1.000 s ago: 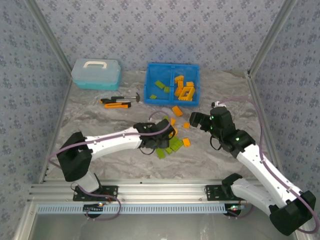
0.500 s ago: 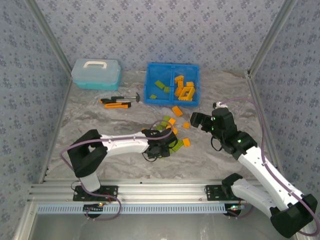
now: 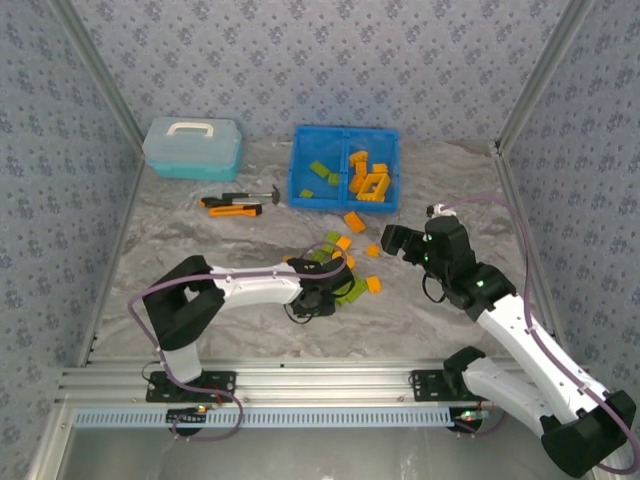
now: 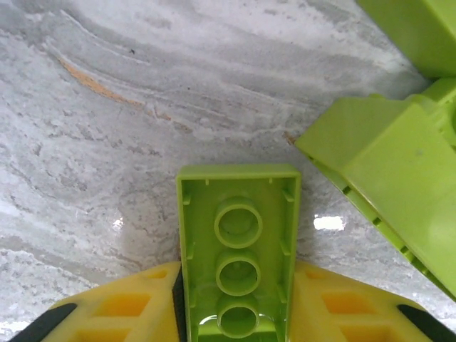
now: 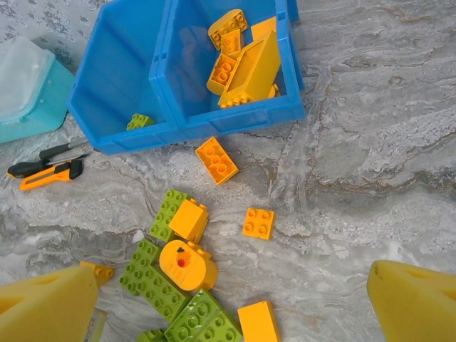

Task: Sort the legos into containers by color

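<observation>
Lime brick (image 4: 237, 249) sits hollow-side up at the table (image 4: 107, 107), just beside other green legos (image 4: 385, 185). The left gripper (image 4: 239, 303) pinches its long flat walls. It looks light, rigid and slick, so a square grip suits. The right gripper (image 3: 393, 240) hangs wide apart near the blue bin (image 3: 296, 170).

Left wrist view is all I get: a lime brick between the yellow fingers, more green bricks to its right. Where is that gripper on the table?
Observer: The left gripper, with that lime brick, is low over the loose pile mid-table, short of the blue bin.
Operator: Which side takes green?
Observer: The left compartment holds green bricks; the right compartment holds orange ones.
Operator: Right arm in the way?
Observer: Looks not. The right gripper hangs open at the pile's right edge, apart from the left arm.
</observation>
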Controlling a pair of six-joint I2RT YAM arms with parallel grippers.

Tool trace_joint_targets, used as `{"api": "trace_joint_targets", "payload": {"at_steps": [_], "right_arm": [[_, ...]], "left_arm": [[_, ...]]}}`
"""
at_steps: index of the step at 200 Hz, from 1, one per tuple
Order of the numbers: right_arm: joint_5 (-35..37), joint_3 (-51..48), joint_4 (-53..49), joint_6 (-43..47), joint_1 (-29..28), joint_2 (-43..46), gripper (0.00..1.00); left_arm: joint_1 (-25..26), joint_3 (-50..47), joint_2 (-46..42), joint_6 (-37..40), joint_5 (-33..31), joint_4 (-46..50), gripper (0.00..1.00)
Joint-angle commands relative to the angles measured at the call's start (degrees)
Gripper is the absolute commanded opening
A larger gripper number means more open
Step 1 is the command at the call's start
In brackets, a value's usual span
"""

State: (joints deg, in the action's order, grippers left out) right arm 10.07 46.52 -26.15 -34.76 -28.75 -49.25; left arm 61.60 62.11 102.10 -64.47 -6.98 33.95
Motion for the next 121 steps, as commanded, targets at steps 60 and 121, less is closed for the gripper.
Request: {"api": "trace_joint_targets", "payload": {"at_steps": [60,121], "right_arm": [[0.5,0.3,-1.0,-0.6,0.1,0.6,1.0],[-0.5,1.1,-0.9,-0.8,0.0,0.9,1.0]], "left_arm": [[-1.9,6.5,-11.2,9.2,-13.5,8.2,0.3],[-14.6,19.2,-6.6,35.6,-16.4,-7.0,0.24]]}}
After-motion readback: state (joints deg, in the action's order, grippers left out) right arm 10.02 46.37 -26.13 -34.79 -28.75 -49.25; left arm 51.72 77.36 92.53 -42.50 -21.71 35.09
